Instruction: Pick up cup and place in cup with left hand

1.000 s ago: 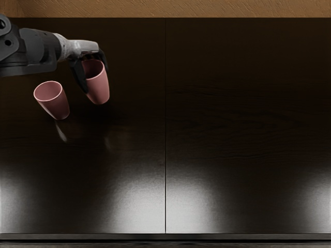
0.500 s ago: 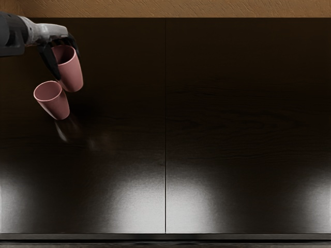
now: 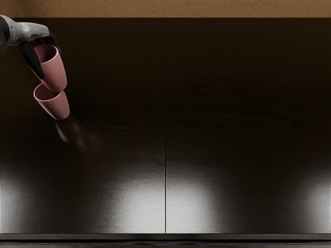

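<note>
My left hand [image 3: 42, 56] reaches in from the upper left with its dark fingers wrapped around a pink cup [image 3: 55, 74]. This cup is held mouth up and off the table, its lower end overlapping the far rim of a second pink cup [image 3: 56, 107]. The second cup stands on the table with its mouth up, and part of its opening is hidden behind the held one. Whether the two cups touch I cannot tell.
The dark table [image 3: 222, 124] has a thin seam running down its middle and bright reflections near the front edge. A brown textured surface [image 3: 207, 8] lies beyond its far edge.
My left hand has carried its cup leftward, from right of the standing cup to a spot overlapping that cup's rim. The standing cup has not moved.
</note>
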